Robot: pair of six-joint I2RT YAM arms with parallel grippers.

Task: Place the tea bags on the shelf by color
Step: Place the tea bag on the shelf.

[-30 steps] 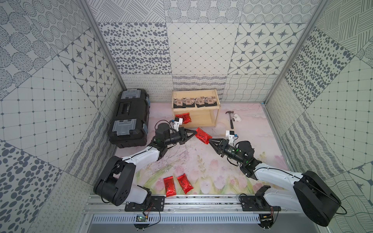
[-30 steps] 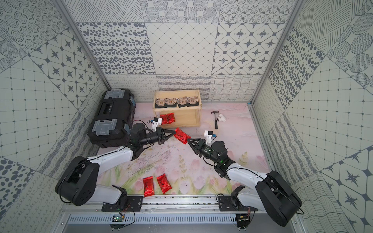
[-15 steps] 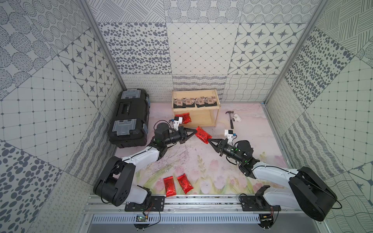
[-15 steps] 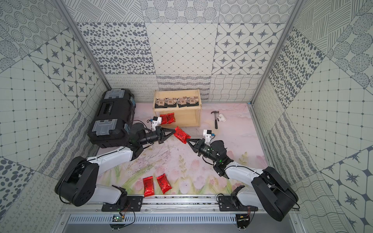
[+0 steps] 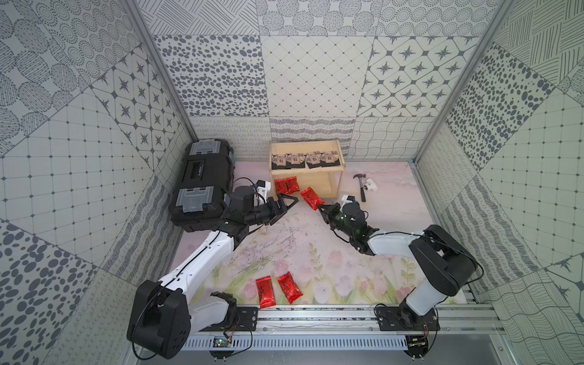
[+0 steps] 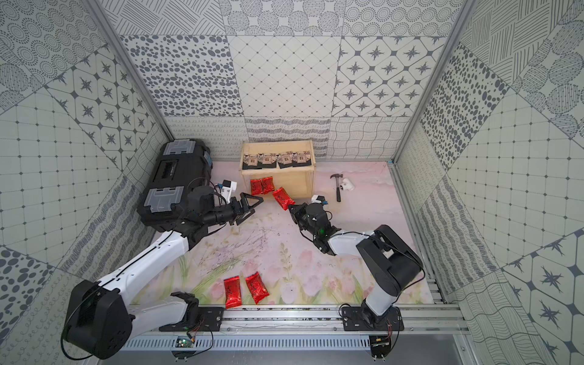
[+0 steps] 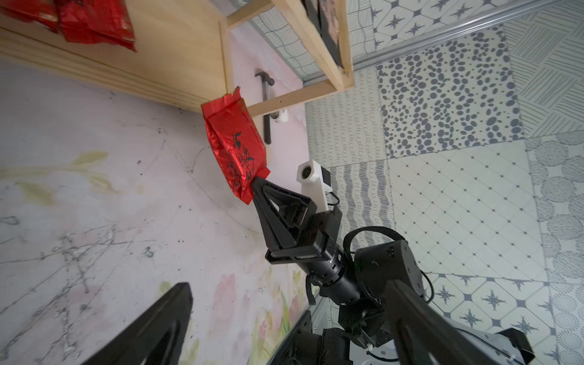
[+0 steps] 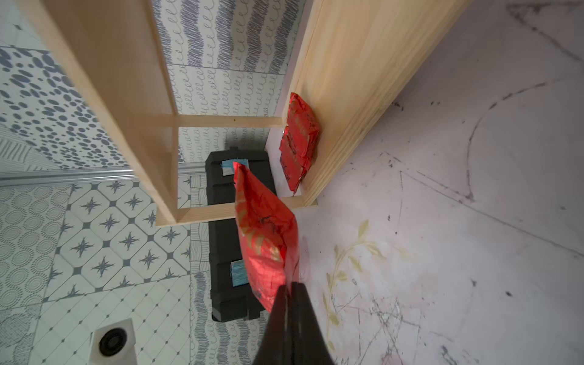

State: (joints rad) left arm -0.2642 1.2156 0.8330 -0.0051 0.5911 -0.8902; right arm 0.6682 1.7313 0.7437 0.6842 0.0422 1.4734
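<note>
Probably bound for the lower tier [image 5: 319,178], a red foil pouch [image 5: 312,198] hangs pinched in the right hand [image 5: 320,208] at six o'clock of the shelf [image 5: 305,146]; the left hand [image 5: 286,207] gapes empty.

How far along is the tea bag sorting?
Done: four black sachets lie on the top tier of the shelf, two shelved red pouches on the lower one. In hand: the right tool is shut on a third red pouch; the left tool is open. Left: two loose red pouches on the mat.
</note>
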